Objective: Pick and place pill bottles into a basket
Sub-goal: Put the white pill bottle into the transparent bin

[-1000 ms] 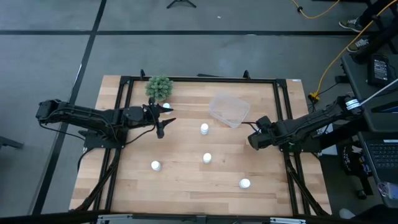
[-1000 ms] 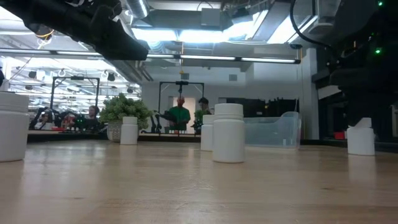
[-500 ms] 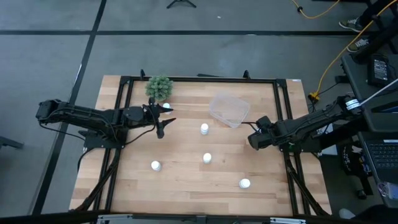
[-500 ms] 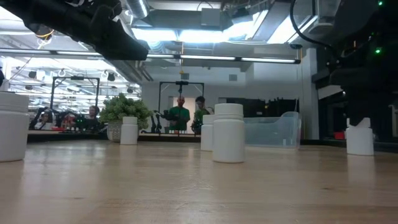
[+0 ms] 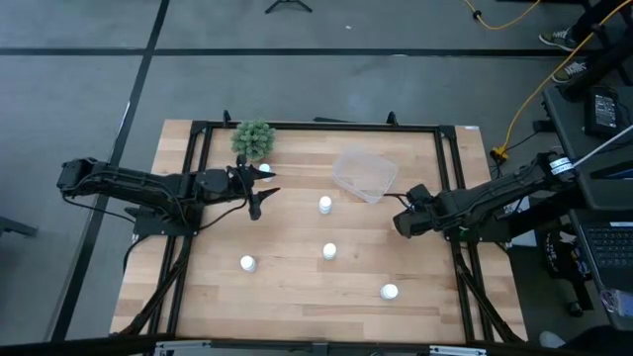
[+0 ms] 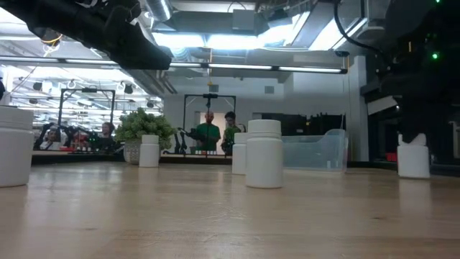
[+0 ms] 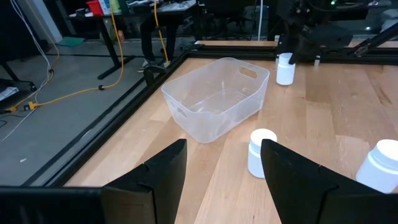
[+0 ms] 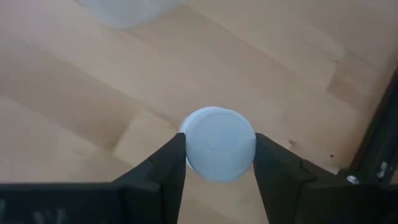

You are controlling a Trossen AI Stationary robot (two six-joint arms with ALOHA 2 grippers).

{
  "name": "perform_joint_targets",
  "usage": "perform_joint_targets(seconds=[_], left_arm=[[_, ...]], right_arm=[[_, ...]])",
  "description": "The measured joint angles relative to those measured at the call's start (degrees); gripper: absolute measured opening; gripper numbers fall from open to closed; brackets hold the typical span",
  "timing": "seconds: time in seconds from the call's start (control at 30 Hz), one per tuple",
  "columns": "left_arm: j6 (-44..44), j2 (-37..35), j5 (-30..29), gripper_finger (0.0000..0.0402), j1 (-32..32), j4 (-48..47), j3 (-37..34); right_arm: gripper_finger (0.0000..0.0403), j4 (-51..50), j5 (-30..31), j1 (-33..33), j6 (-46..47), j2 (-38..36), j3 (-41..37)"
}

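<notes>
You've got the right gripper (image 8: 214, 163) closed on a pill bottle (image 8: 218, 144) near the table's right edge: white round cap seen from above, a dark finger touching each side. In the low view that same bottle (image 6: 413, 159) stands upright on the wood, under the dark arm.

Other bottles: five loose ones, all small white cylinders with white caps. One at mid-table (image 5: 324, 205), one nearer the front (image 5: 329, 251), one front-left (image 5: 247, 263), one front-right (image 5: 389, 292), one beside the plant (image 5: 265, 169) towards the back-left corner.

The basket (image 5: 364, 174) is clear, shallow, with rounded corners, sitting right of centre towards the back edge, nothing in it.

Left gripper (image 7: 221, 168) hovers over the left half, fingers apart, holding nothing.

The table (image 5: 297, 297) is light wood planks in a black frame. Green bushy plant (image 5: 253, 138) at the back-left. Behind it, an open workshop with ceiling lights and two people standing far off (image 6: 208, 132).
</notes>
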Motion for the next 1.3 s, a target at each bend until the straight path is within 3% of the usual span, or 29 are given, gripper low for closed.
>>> perform_joint_targets(seconds=[0.77,0.9,1.03,1.3], left_arm=[[0.1,0.0,-0.2,0.02,0.0,0.0,0.0],[0.1,0.0,-2.4,0.02,0.0,0.0,0.0],[0.1,0.0,-5.3,0.02,0.0,0.0,0.0],[0.0,0.0,-5.6,0.02,0.0,0.0,0.0]], right_arm=[[0.0161,2.2,6.9,0.0,-29.7,0.0,20.4],[0.0161,3.4,7.8,0.0,-35.3,0.0,24.0],[0.0161,4.0,10.8,0.0,-38.6,0.0,25.3],[0.0161,6.9,11.2,-3.8,-39.3,0.0,24.4]])
